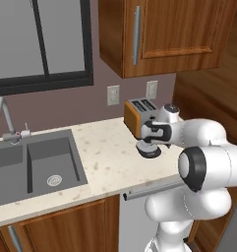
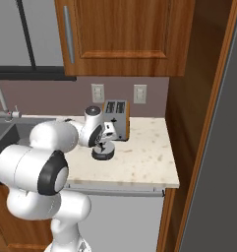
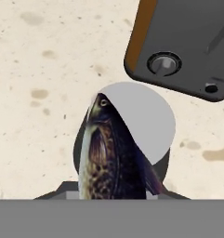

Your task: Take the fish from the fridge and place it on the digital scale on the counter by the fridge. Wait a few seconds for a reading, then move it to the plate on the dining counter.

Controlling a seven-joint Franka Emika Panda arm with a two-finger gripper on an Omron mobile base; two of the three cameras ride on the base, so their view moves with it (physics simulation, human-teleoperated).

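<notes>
— Above the digital scale, hanging head-down: the fish, gripped from behind the camera. Fingertips hidden by the fish body in the hand view.

— Fingers: drawn in tight, pinching the fish, as far closed as the body between them allows. Poised right over the scale in the left base view; over the same dark puck in the right base view, gripper pointing down.

— Touching the scale?

— Cannot tell. Fish head overlapping the light grey top, mottled dark flank and pale belly toward the camera; contact not readable.

— Around the scale?

— Just behind it, the orange-sided toaster, dark lever knob facing the scale. Under both, beige speckled counter. Well to the left of the scale, a grey double sink with a faucet. On the wall behind the toaster, two white outlets. Above, a wooden cabinet; past the sink, a dark-framed window. To the right of the scale, a tall wood panel and a grey slab edge, maybe the fridge, not certain.
</notes>
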